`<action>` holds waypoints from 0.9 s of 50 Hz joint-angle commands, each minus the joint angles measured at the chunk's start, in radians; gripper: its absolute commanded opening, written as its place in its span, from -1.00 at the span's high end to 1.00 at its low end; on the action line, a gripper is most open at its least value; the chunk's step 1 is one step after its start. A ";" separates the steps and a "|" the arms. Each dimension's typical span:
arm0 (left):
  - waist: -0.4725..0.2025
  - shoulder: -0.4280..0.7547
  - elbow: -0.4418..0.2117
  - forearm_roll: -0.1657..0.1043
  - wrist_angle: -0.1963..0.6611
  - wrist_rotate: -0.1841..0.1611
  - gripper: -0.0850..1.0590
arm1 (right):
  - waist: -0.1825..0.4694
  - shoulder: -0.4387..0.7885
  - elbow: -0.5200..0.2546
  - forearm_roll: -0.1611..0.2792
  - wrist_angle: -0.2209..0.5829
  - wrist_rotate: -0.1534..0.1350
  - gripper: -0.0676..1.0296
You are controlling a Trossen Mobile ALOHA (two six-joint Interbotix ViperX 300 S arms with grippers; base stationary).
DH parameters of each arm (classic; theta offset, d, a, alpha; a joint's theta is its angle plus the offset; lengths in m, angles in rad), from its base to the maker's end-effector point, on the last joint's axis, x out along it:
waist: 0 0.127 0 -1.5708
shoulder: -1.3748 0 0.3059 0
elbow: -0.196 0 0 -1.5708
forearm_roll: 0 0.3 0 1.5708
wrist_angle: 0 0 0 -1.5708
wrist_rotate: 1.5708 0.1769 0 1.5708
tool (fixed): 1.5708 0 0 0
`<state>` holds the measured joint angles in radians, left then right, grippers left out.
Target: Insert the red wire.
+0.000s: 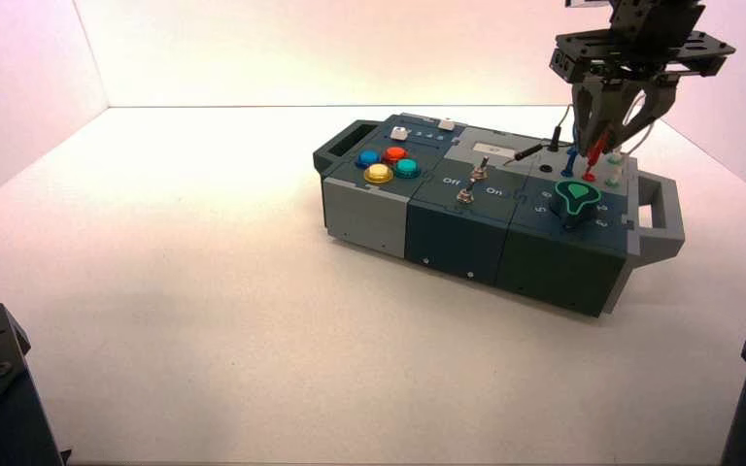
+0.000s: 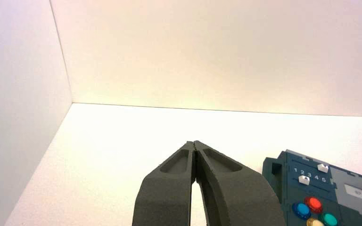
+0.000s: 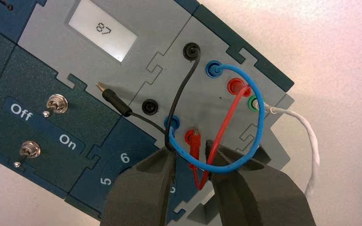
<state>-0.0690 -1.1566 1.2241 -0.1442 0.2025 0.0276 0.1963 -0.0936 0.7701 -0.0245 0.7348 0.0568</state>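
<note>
Red wire [image 3: 225, 123]: thin loop; slim plug [image 3: 194, 147], metal tip visible at red socket [image 3: 188, 136], box [image 1: 457, 228] 3 o'clock
Right hand [image 3: 190, 149]: open around plug
Left hand [image 2: 193, 142]: closed, parked, box's 8 o'clock

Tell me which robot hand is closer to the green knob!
The right hand. It's just above the box, by the red plug near the knob. The left hand is far off to the left.
</note>
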 commanded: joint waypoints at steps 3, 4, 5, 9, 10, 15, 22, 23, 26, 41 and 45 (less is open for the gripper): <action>-0.005 0.005 -0.029 0.002 -0.011 0.003 0.91 | -0.005 -0.009 -0.025 -0.003 -0.008 0.002 0.23; -0.005 0.005 -0.029 0.003 -0.011 0.003 0.91 | -0.005 -0.009 -0.026 -0.003 -0.008 0.000 0.23; -0.005 0.005 -0.029 0.002 -0.011 0.003 0.91 | -0.005 -0.008 -0.026 -0.003 -0.008 0.000 0.23; -0.005 0.005 -0.031 0.003 -0.011 0.003 0.91 | -0.014 -0.003 -0.026 -0.003 -0.008 0.000 0.23; -0.005 0.005 -0.029 0.002 -0.012 0.003 0.91 | -0.015 -0.002 -0.025 -0.003 -0.009 0.000 0.23; -0.005 0.005 -0.029 0.003 -0.012 0.003 0.91 | -0.029 0.002 -0.025 -0.003 -0.009 0.000 0.23; -0.005 0.003 -0.031 0.003 -0.012 0.003 0.91 | -0.034 0.005 -0.026 -0.009 -0.008 0.002 0.23; -0.005 0.002 -0.031 0.003 -0.012 0.003 0.91 | -0.034 0.006 -0.026 -0.011 -0.008 0.002 0.23; -0.005 -0.002 -0.029 0.003 -0.012 0.003 0.91 | -0.034 0.008 -0.026 -0.011 -0.011 0.002 0.23; -0.003 -0.005 -0.029 0.003 -0.014 0.003 0.91 | -0.034 0.020 -0.035 -0.009 -0.014 0.002 0.23; -0.002 -0.005 -0.029 0.003 -0.014 0.003 0.91 | -0.034 0.021 -0.038 -0.009 -0.014 0.000 0.23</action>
<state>-0.0675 -1.1658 1.2226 -0.1427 0.2025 0.0276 0.1687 -0.0629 0.7609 -0.0307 0.7256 0.0568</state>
